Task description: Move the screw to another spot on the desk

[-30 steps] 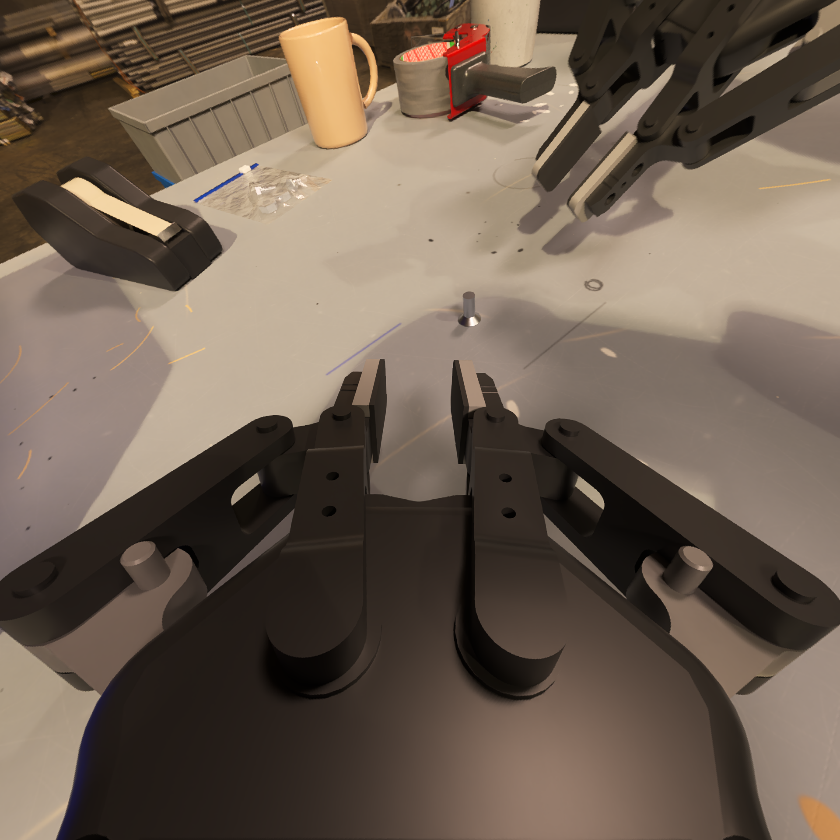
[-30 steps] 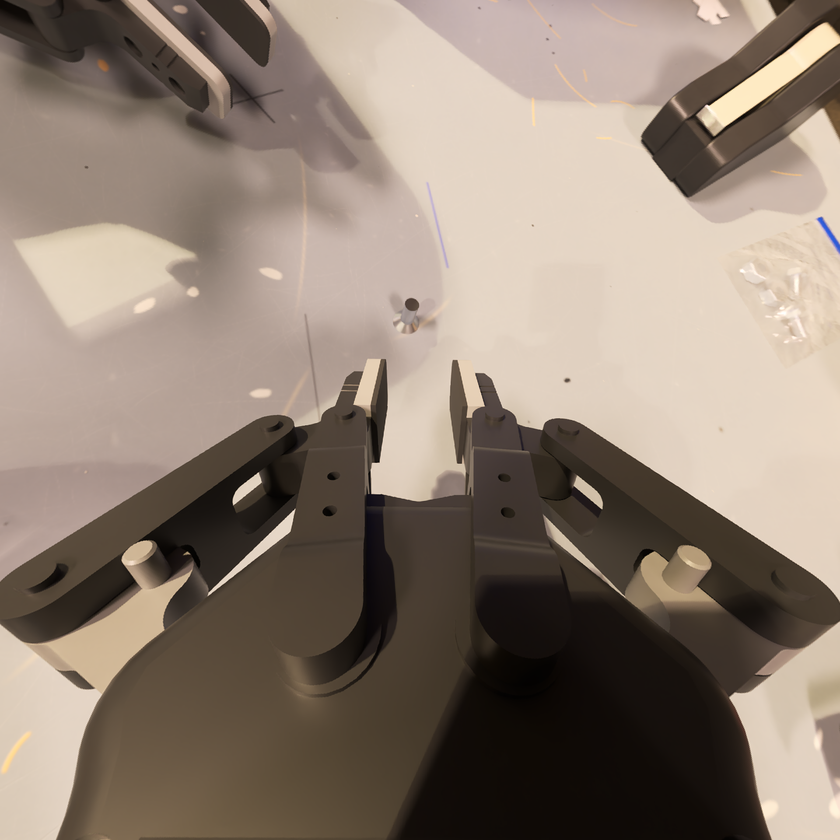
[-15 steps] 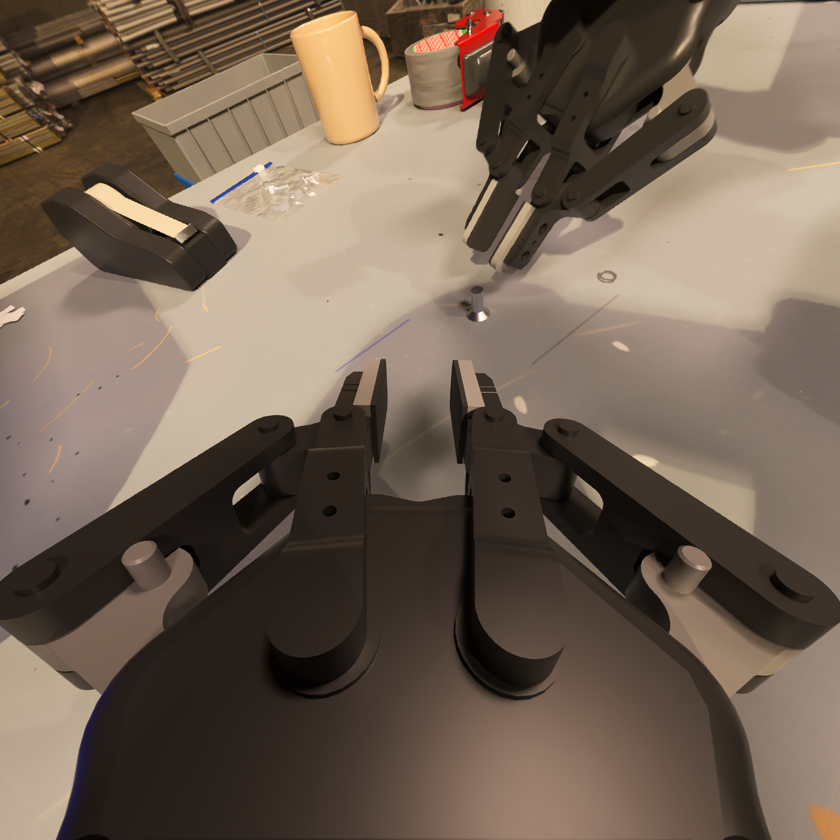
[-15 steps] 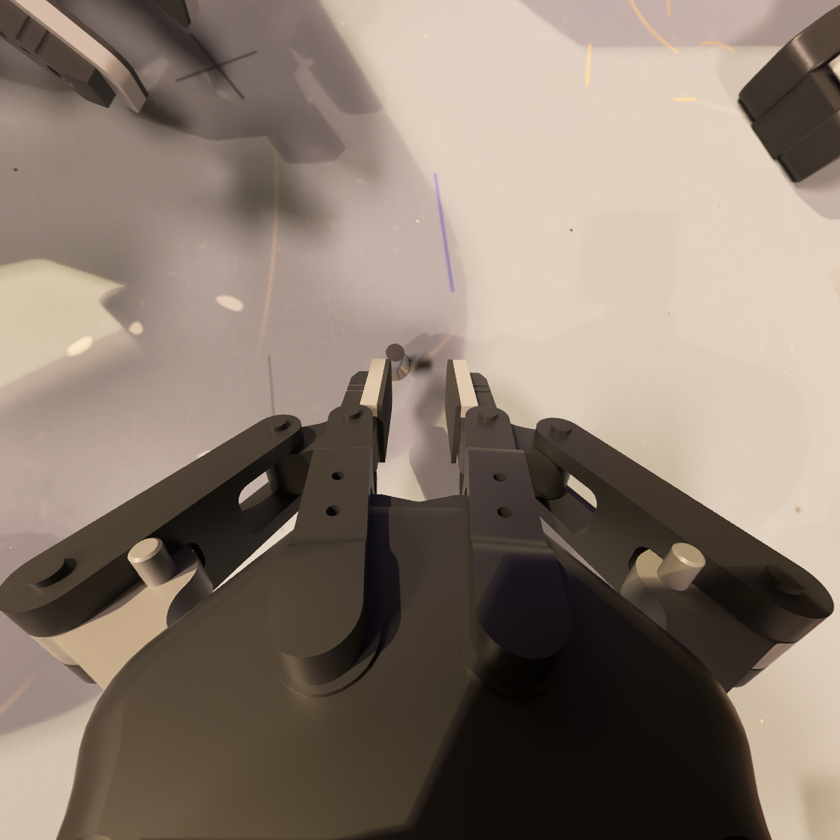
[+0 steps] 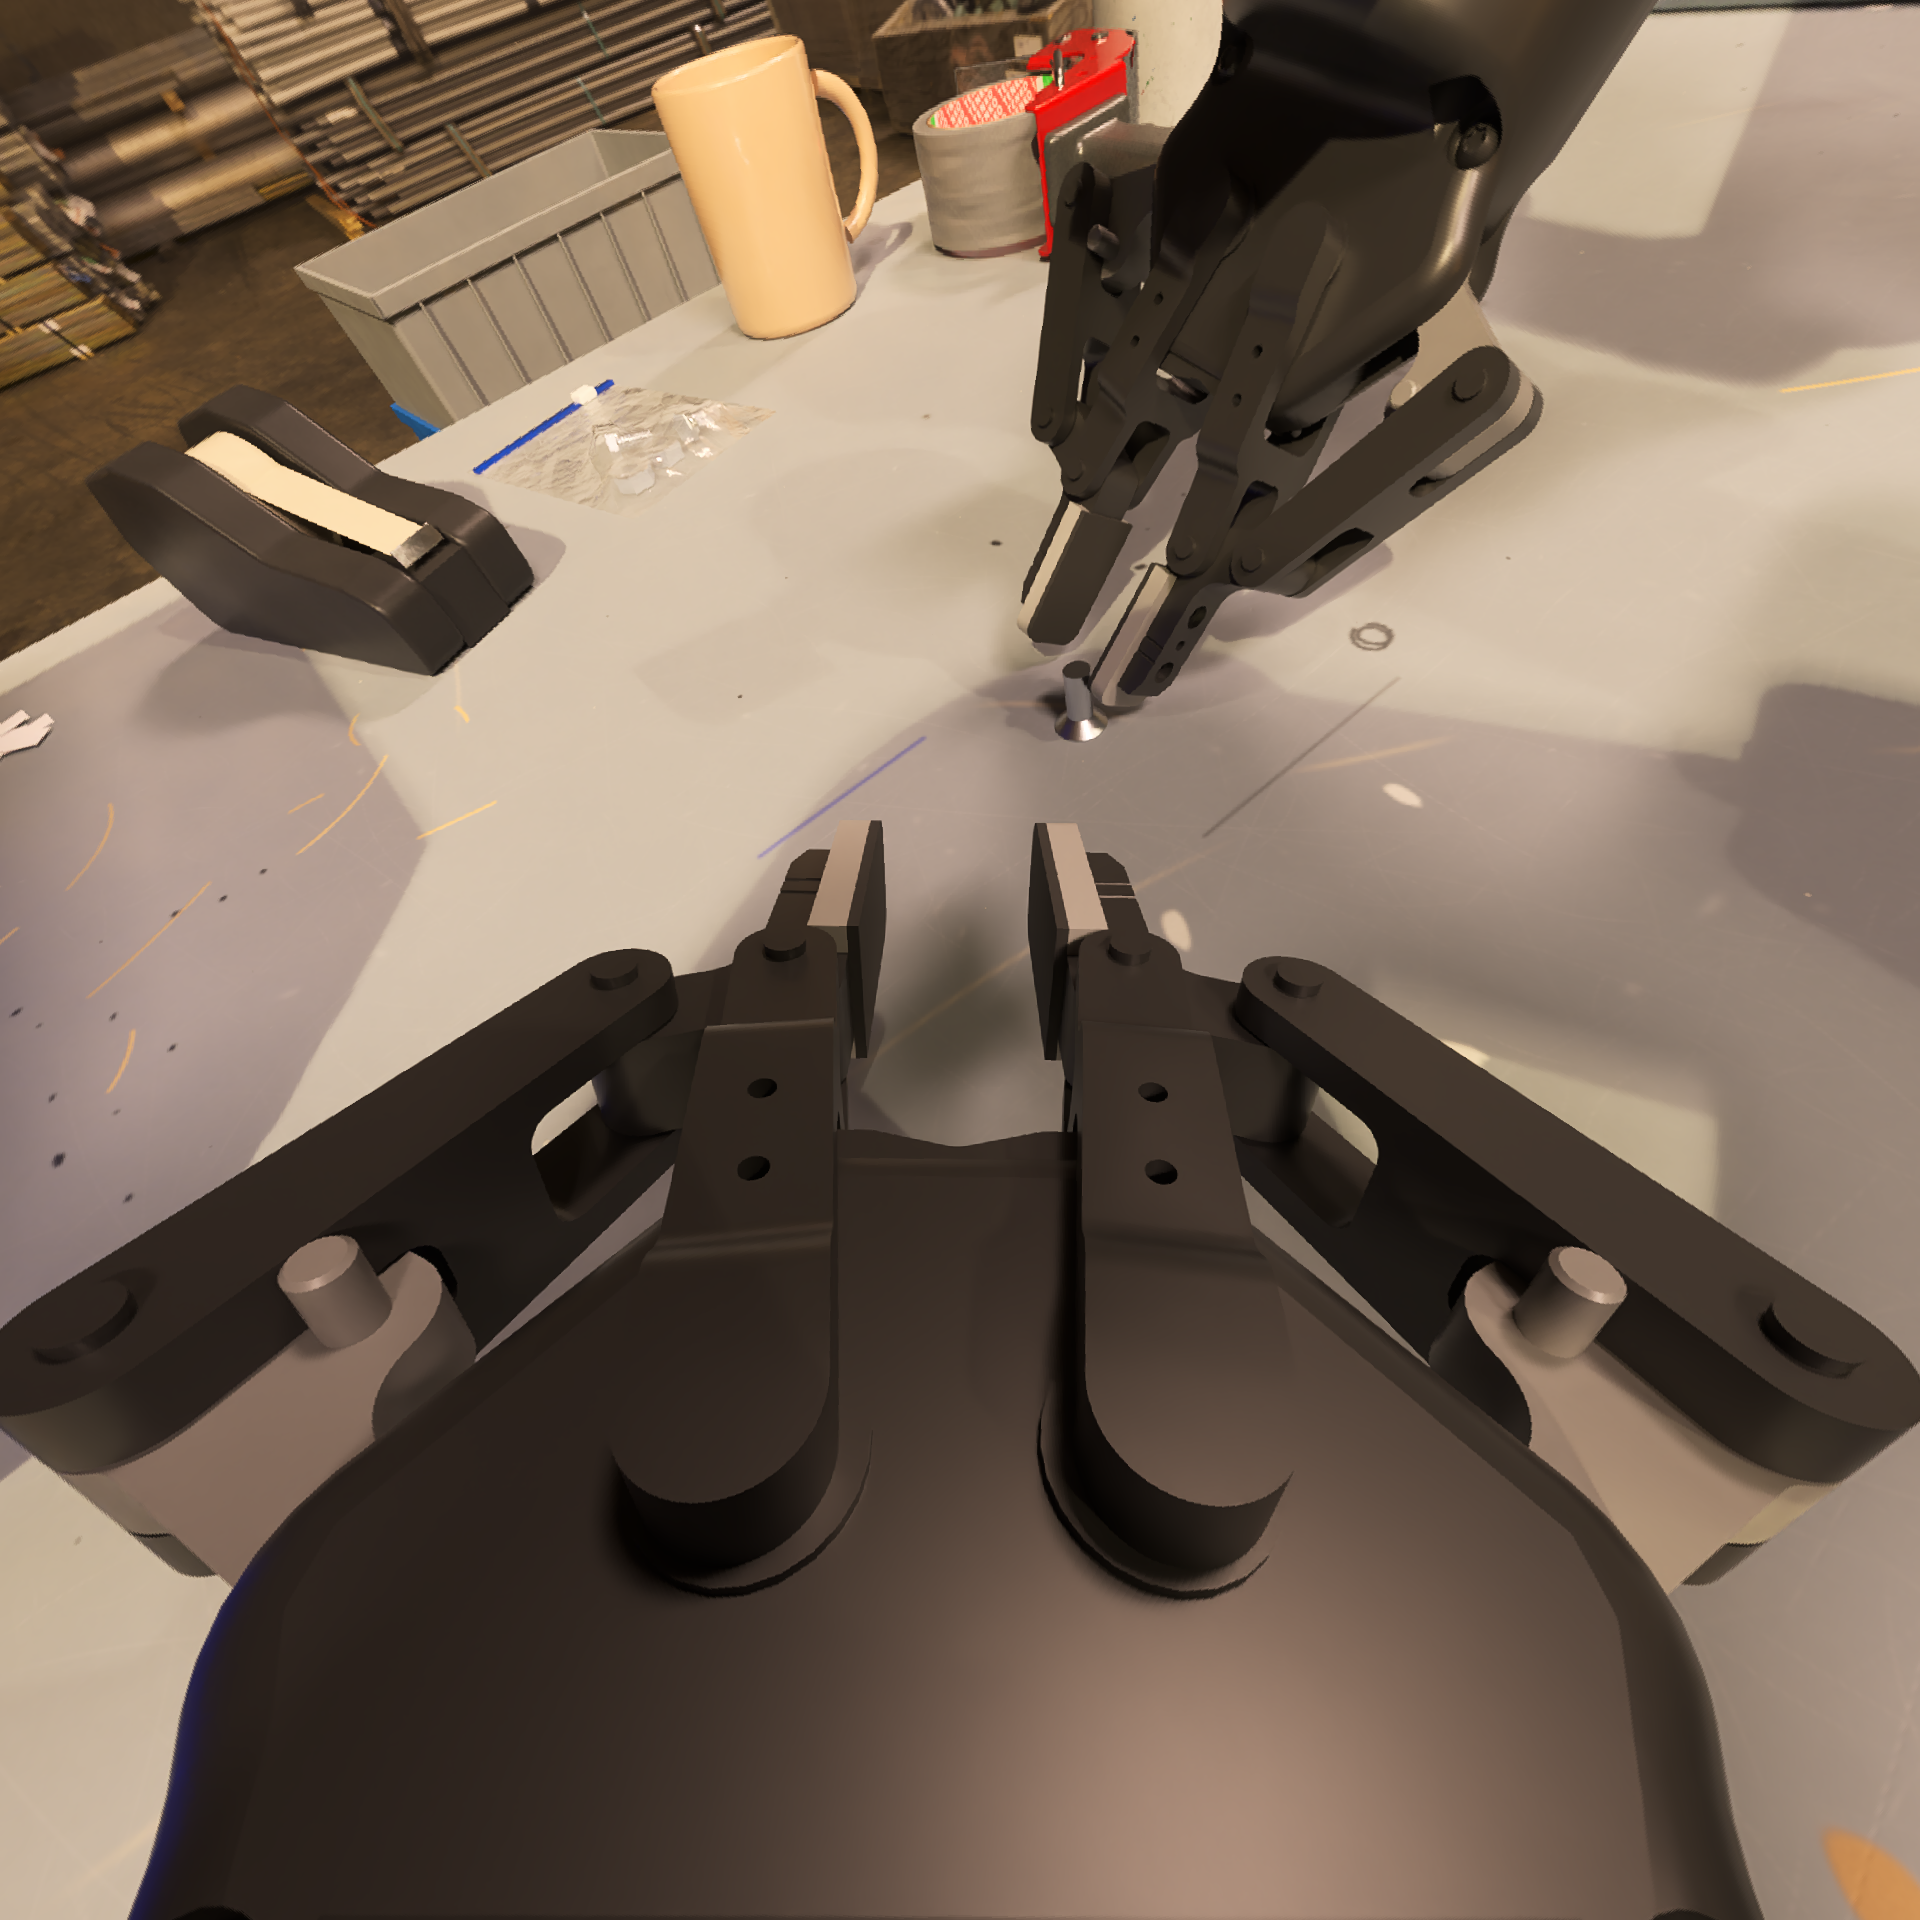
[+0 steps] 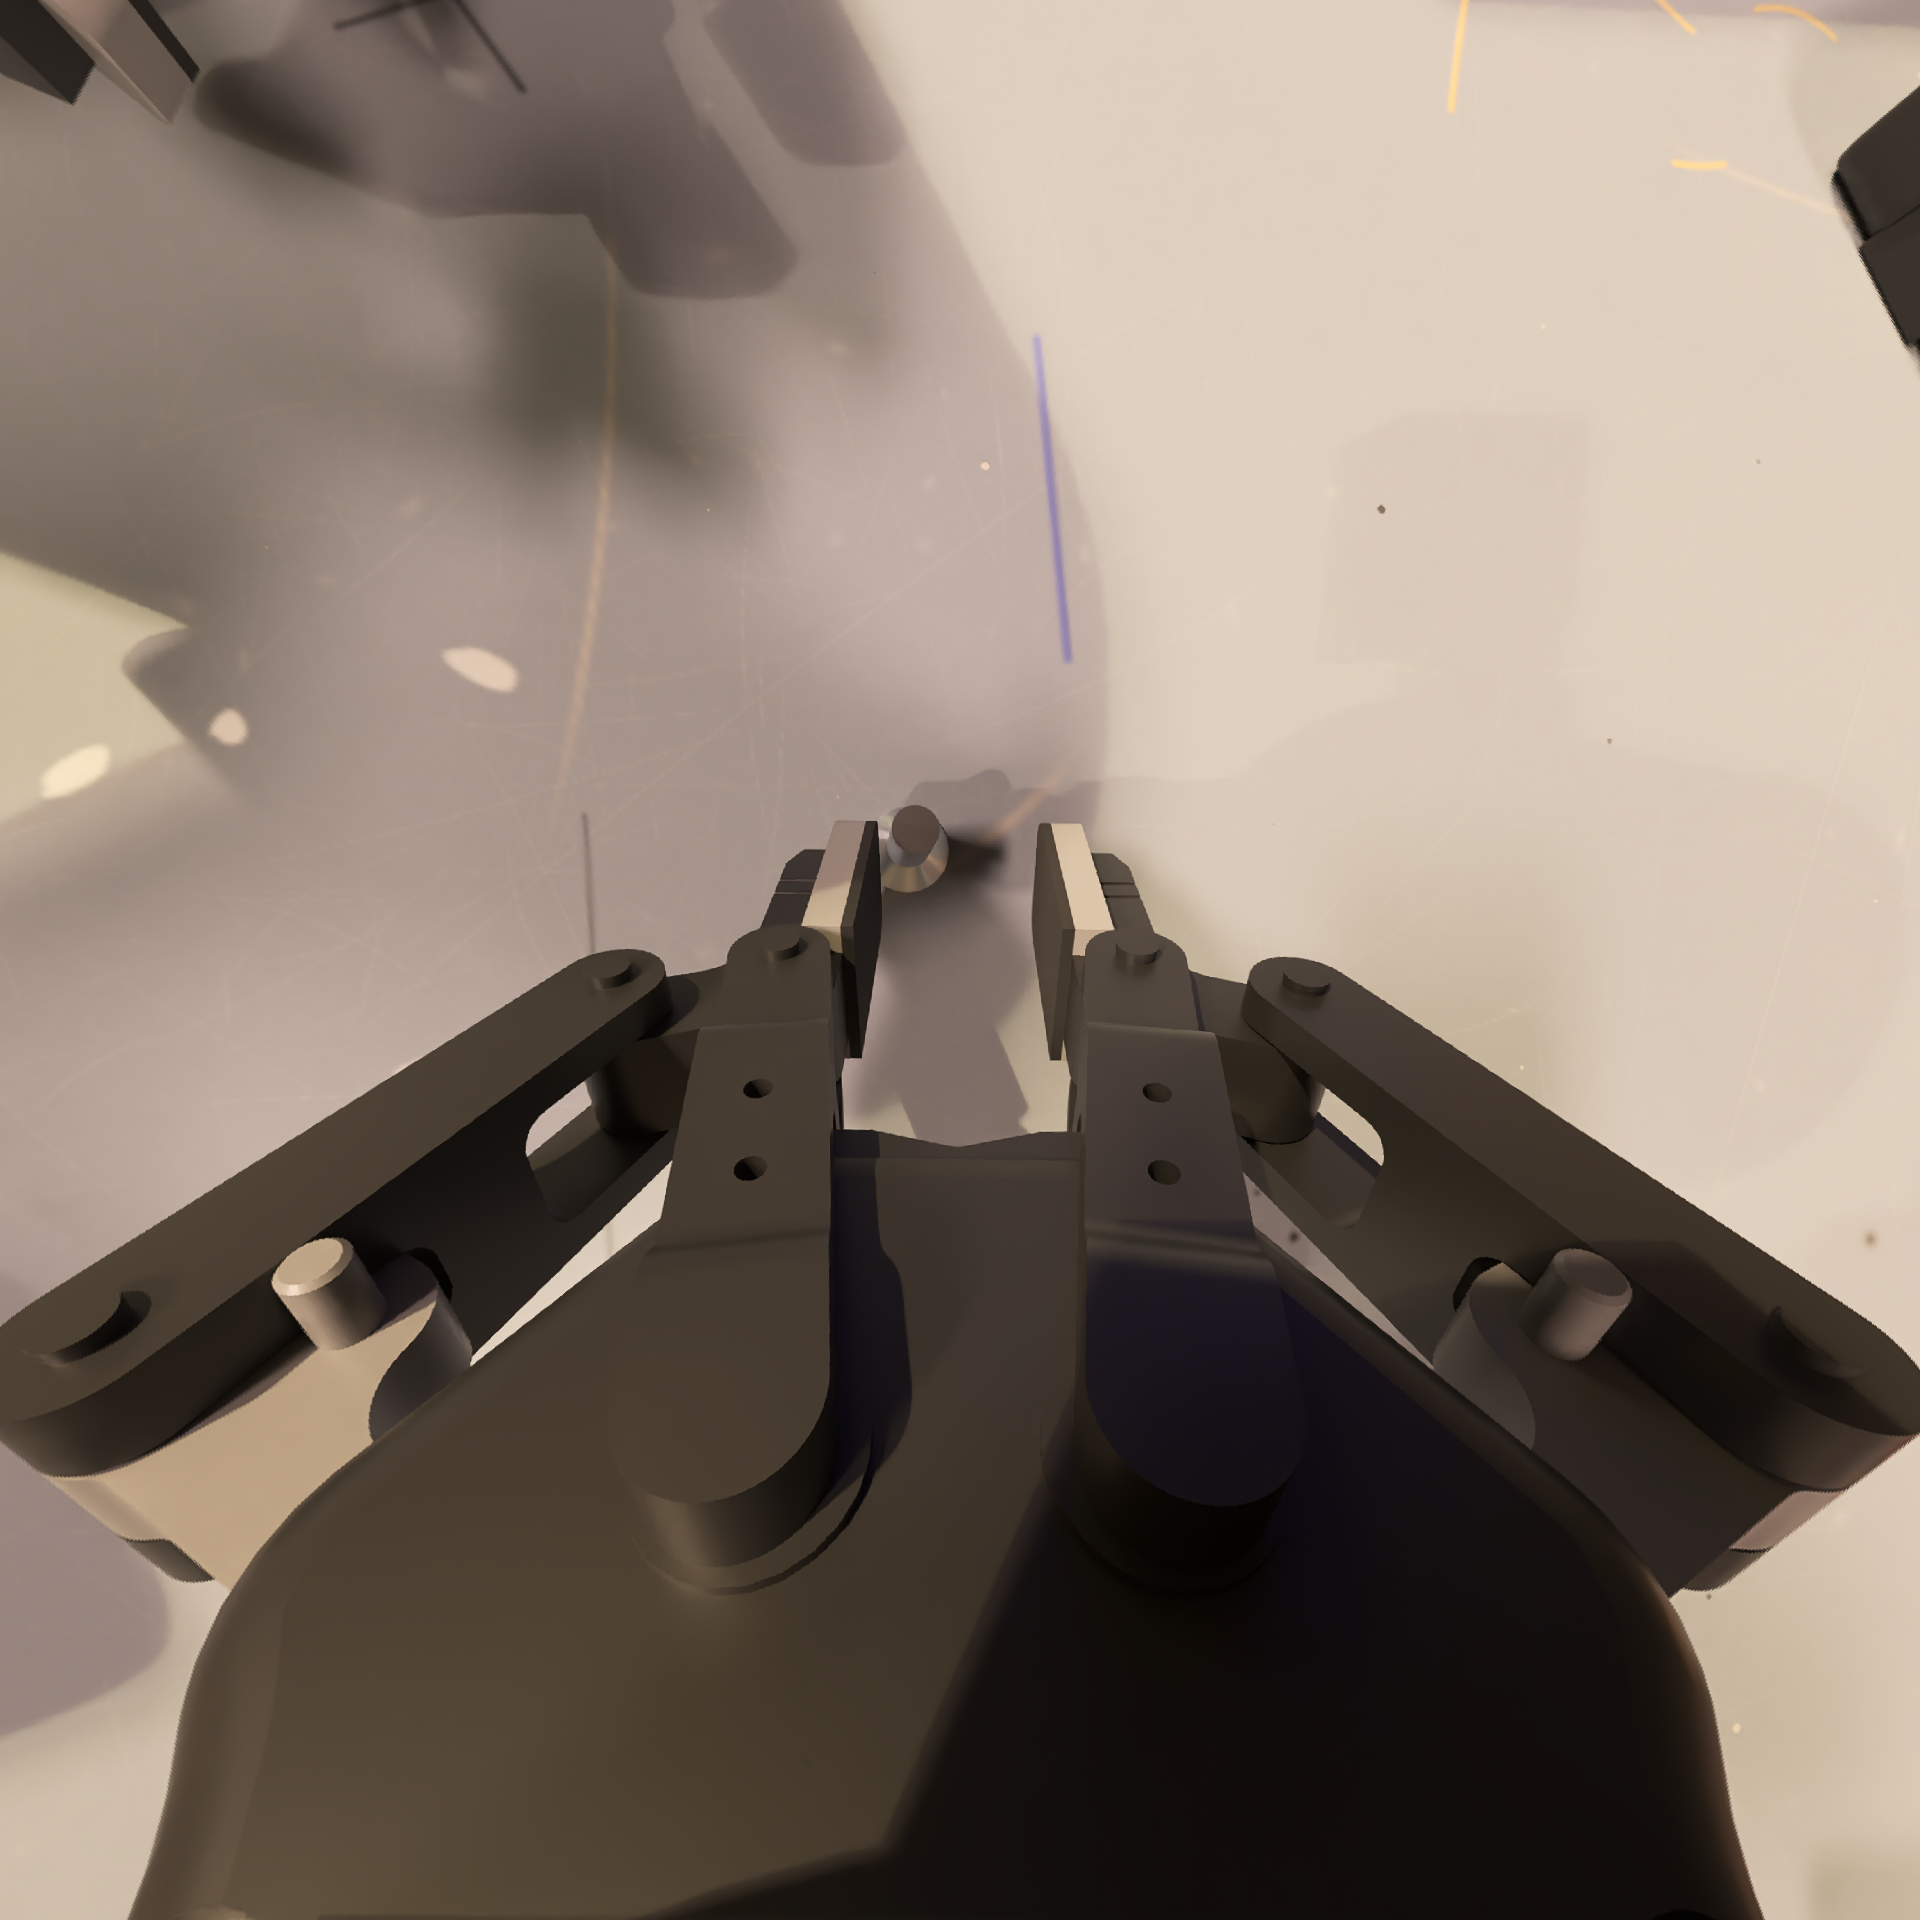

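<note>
Right wrist view: the right gripper [image 6: 956, 868], jaws parted and empty, brackets a countersunk screw [image 6: 914, 847] standing head-down, shank upright, on the grey desk [image 6: 1455, 727], close against its left finger; the open left gripper [image 5: 956, 883] waits farther off.

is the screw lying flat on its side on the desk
No, the screw stands upright on its flared head on the desk, shank pointing up, with the right hand open just above it.

Screw [image 5: 1075, 712] stands head-down on desk [image 5: 675, 665], between right gripper [image 5: 1103, 631] fingertips. Left gripper [image 5: 956, 883] near, in front. Tape dispenser [image 5: 312, 540] far left; bag [image 5: 623, 442], mug [image 5: 764, 187], tape roll [image 5: 971, 177] behind.
</note>
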{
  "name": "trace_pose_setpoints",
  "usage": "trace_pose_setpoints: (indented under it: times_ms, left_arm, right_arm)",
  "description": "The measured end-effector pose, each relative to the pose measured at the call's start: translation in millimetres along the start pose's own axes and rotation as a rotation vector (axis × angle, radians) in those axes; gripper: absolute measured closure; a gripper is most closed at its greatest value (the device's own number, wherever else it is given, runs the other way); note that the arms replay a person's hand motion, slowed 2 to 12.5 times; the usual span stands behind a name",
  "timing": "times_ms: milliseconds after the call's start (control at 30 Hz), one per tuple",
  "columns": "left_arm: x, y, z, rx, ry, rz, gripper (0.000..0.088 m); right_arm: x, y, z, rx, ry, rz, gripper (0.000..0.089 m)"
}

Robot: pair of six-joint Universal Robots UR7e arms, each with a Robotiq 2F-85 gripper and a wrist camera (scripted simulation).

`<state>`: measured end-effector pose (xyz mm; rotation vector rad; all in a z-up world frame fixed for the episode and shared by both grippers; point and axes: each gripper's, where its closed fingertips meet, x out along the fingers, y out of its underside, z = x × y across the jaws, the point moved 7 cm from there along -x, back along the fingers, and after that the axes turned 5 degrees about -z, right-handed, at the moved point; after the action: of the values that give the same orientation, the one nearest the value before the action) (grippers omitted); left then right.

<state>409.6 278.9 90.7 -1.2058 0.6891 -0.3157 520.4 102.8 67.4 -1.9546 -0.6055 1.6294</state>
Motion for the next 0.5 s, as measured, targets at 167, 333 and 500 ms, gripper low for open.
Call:
trace_pose_setpoints:
  times_ms: [167,333,500]
  left_arm:
    - [-0.6,-0.6,0.4,-0.004,0.0,-0.004,0.0628]
    - [-1.2,-0.9,1.0,-0.006,-0.001,-0.006,0.0628]
    - [-1.5,-0.8,1.8,-0.014,-0.003,-0.005,0.0628]
  right_arm:
    - [2.1,-1.5,1.5,-0.004,-0.01,-0.008,0.0601]
    - [2.2,-2.9,1.8,0.014,-0.021,-0.018,0.0542]
    - [2.5,-4.6,1.4,0.021,-0.013,-0.024,0.0515]
